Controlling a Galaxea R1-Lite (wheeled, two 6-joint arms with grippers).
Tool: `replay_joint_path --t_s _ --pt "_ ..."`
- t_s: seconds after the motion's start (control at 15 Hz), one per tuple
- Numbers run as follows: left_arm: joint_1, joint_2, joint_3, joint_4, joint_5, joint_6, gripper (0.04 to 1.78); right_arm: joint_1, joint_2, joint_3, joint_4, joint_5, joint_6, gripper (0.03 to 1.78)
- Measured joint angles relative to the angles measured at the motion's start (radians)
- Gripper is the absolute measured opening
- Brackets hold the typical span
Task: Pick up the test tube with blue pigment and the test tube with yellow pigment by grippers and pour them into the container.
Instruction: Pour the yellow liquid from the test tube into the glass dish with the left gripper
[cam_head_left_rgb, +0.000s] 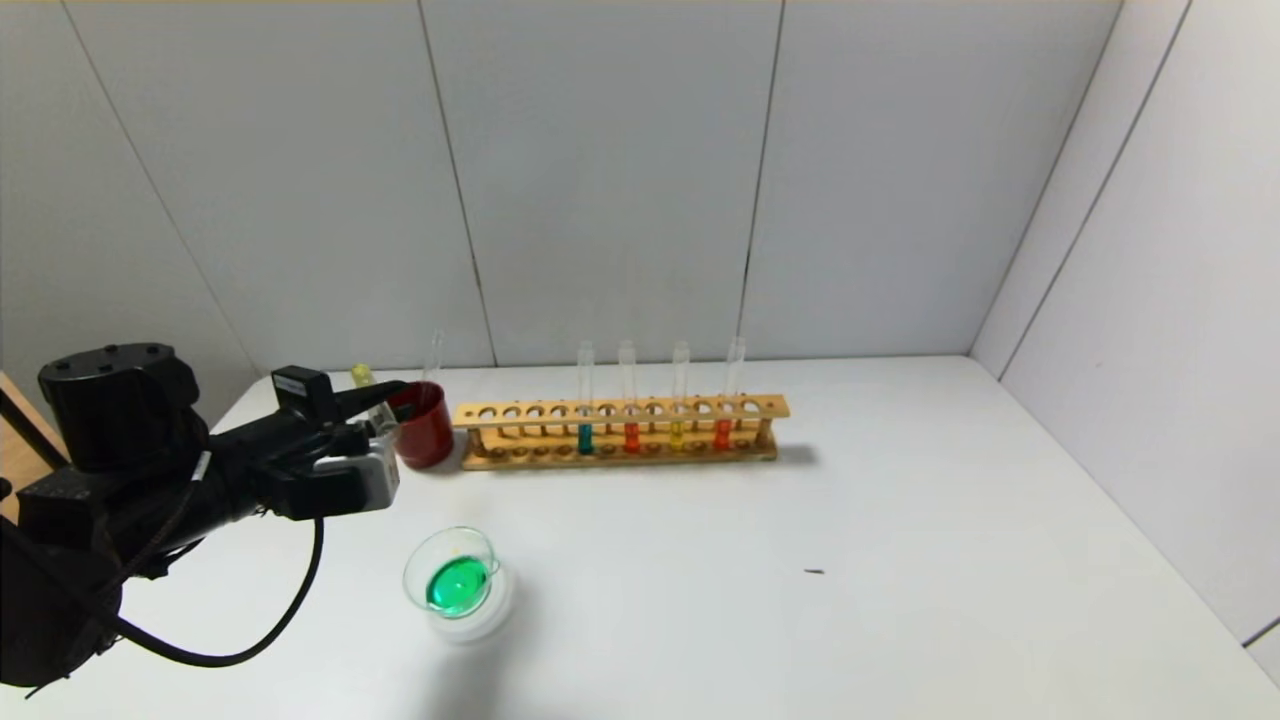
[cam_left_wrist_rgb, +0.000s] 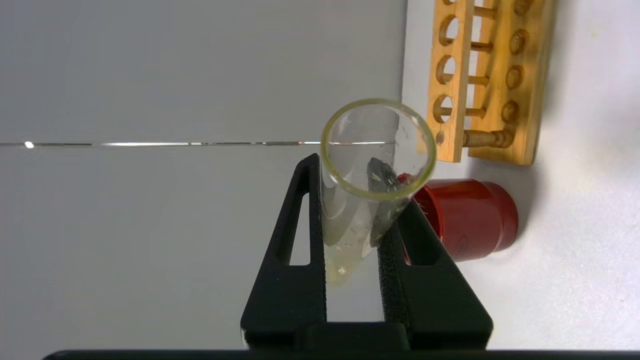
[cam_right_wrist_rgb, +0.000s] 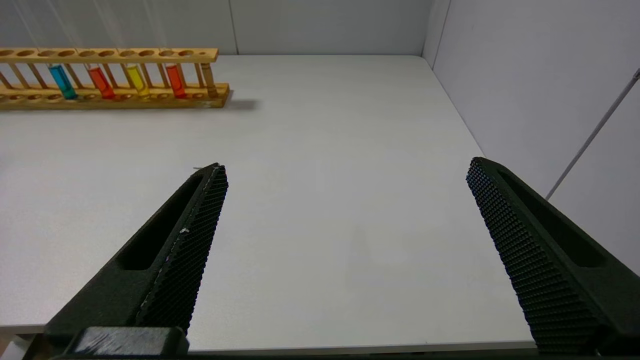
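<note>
Pinching the emptied test tube with yellow pigment (cam_left_wrist_rgb: 372, 175), the left gripper (cam_left_wrist_rgb: 350, 200) hovers beside the red cup (cam_left_wrist_rgb: 465, 220).

Rack (cam_right_wrist_rgb: 100, 95) cut off; right pincer (cam_right_wrist_rgb: 345, 210) base cropped.

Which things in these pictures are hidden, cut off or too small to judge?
- Right pincer: outside the head view; only its wrist view shows it.
- Test tube in left pincer: part of it is hidden between the fingers.
- Red cup: left pincer covers part of it.
- Dark speck on the table: too small to identify.
</note>
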Motion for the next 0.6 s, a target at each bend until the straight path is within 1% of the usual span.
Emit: replay_joint_path --t_s 0.6 --pt "0.009 0.091 0.003 0.001 -0.003 0.239 0.34 0.0 0.0 0.0 0.0 0.0 0.0 1.75"
